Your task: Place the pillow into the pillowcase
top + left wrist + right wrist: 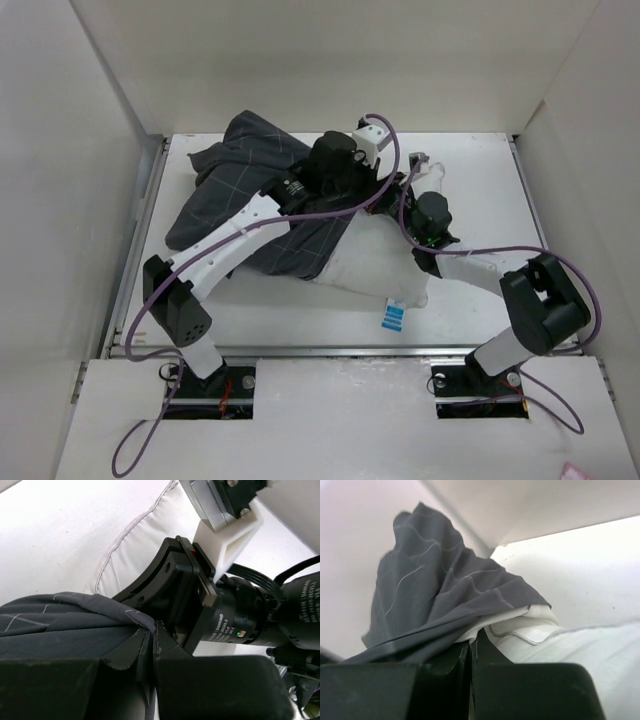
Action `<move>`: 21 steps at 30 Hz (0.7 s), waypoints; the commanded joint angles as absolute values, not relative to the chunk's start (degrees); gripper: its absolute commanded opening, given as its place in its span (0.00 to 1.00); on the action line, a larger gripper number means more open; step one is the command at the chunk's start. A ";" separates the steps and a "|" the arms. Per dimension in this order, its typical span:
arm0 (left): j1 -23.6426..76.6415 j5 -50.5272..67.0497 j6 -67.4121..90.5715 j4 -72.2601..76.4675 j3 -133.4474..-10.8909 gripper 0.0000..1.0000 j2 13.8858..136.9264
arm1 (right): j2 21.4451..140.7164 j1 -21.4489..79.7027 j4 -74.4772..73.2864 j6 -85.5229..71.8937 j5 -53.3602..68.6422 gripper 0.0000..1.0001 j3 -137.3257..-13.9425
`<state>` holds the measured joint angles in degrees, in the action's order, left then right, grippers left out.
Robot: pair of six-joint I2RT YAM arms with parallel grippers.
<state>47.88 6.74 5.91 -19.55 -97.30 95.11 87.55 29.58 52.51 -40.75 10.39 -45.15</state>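
The dark checked pillowcase [250,170] lies bunched at the table's back left, drawn over the left part of the white pillow [370,265]. The pillow's right end sticks out, with its blue tag [393,317] at the near edge. My left gripper [152,630] is shut on the pillowcase's edge [60,615], beside the pillow's piped seam [150,545]. My right gripper [471,645] is shut on the pillowcase's hem [435,590], right against the pillow's corner [580,650]. Both grippers meet at the pillow's far edge, near the middle of the table; the right wrist [235,620] shows close to the left fingers.
White walls enclose the table [480,170] on the left, back and right. The left arm [230,240] lies across the pillowcase. The right arm [480,270] runs beside the pillow's right end. Purple cables [395,160] loop over both wrists.
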 commanded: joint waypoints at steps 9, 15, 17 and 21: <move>56.43 41.13 5.80 -21.88 -98.09 0.09 100.02 | 89.12 33.40 68.83 -56.07 -9.31 0.00 -43.77; 56.43 26.83 8.88 -19.45 -93.36 0.99 95.21 | 88.51 30.24 61.64 -55.37 -8.00 0.11 -42.72; 55.81 20.24 9.93 -18.20 -91.68 0.99 92.48 | 87.28 29.00 60.82 -54.15 -7.47 0.42 -42.02; 55.28 7.40 10.46 -16.53 -88.16 0.99 84.74 | 83.59 27.95 52.67 -47.48 -7.47 0.67 -42.10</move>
<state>51.59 5.85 6.85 -16.36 -89.65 92.36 87.44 28.03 56.03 -50.85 -7.20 -39.66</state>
